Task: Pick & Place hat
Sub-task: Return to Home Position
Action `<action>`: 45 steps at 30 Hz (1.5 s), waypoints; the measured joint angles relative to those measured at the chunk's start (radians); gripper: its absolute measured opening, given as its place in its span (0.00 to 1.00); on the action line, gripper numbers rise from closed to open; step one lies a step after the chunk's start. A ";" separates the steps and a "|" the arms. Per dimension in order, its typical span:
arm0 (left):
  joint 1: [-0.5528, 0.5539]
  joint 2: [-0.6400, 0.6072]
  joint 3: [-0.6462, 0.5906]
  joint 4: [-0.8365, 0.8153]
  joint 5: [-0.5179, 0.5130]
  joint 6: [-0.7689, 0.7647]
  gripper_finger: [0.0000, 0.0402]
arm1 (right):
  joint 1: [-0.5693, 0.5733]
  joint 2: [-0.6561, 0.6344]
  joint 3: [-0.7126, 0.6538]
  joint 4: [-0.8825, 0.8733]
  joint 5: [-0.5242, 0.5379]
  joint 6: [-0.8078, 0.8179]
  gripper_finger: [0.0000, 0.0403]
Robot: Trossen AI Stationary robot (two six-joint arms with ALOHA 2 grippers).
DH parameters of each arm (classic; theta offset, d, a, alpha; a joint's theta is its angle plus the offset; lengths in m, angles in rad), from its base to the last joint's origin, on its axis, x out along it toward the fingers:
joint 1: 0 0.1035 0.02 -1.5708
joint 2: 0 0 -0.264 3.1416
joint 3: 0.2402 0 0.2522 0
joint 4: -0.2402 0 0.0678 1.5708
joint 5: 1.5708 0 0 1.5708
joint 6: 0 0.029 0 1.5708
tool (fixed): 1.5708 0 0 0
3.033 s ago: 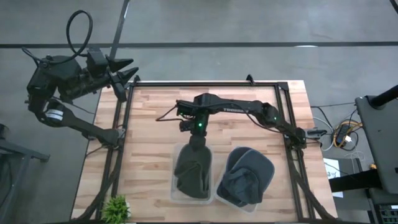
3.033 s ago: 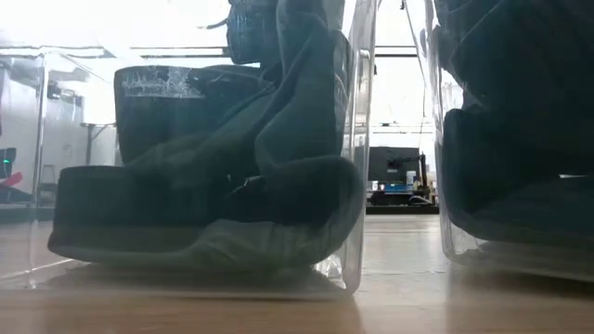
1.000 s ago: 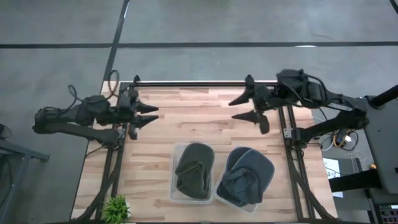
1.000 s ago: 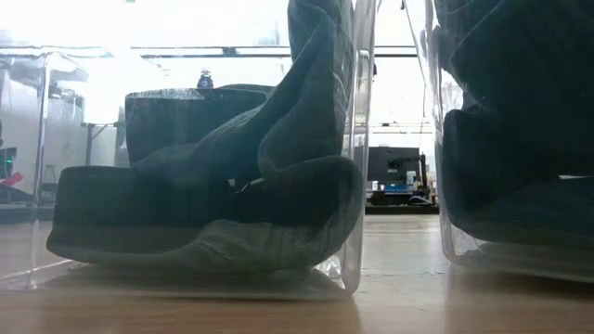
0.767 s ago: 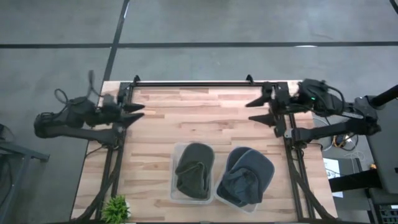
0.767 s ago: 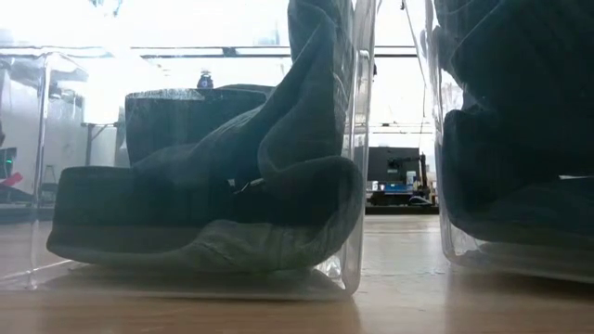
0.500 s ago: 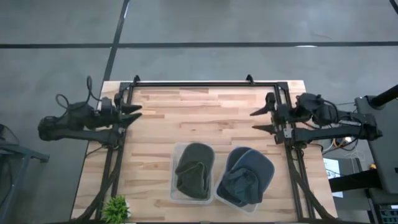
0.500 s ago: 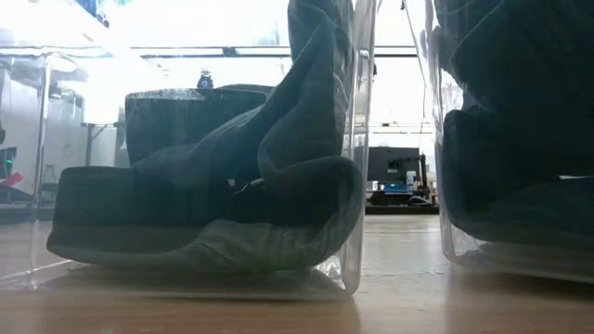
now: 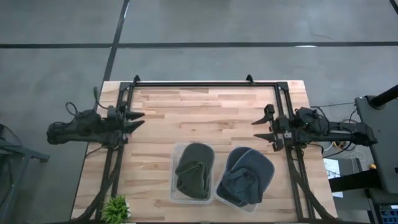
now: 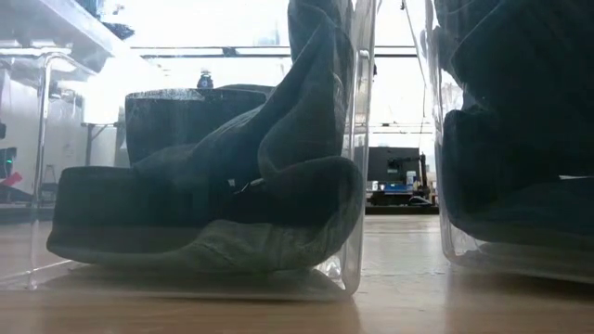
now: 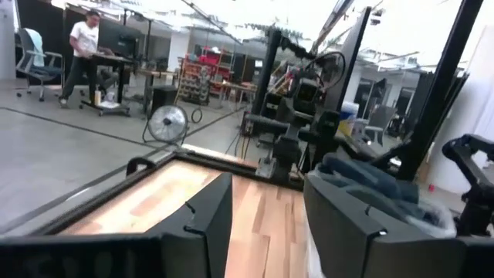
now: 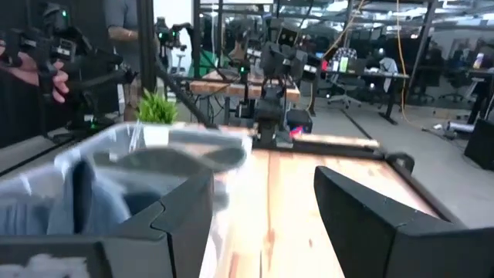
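A dark green hat [image 9: 193, 170] lies crumpled in the left clear bin [image 9: 175, 191], also seen close up as the hat [image 10: 204, 195] in the low view. A grey-blue hat [image 9: 247, 174] fills the right clear bin [image 9: 222, 198]. My left gripper [image 9: 138, 119] is open at the table's left edge, with nothing between its fingers [image 11: 202, 224]. My right gripper [image 9: 255, 129] is open at the table's right edge, also with nothing between its fingers. Both grippers are well clear of the bins.
The two bins stand side by side near the table's near edge. A small green plant [image 9: 115, 207] sits at the near left corner. A black frame [image 9: 199, 83] runs round the table. Bare wood [image 9: 199, 118] lies between the grippers. A person [image 12: 123, 31] stands beyond the table.
My left gripper has come down lower at the table's left edge. My right gripper has drawn back toward the right edge and a little toward the far edge. The left stays part open; the right has opened wider. The hats and bins have not moved.
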 joint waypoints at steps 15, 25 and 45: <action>0.000 -0.065 -0.129 0.058 0.019 -0.032 0.38 | 0.000 -0.257 -0.290 0.090 0.004 0.063 0.54; 0.000 -0.065 -0.164 0.036 0.010 -0.040 0.38 | 0.000 -0.238 -0.290 0.000 0.004 0.083 0.54; -0.001 -0.062 -0.256 0.026 0.009 -0.041 0.38 | 0.000 -0.223 -0.290 0.001 0.005 0.087 0.54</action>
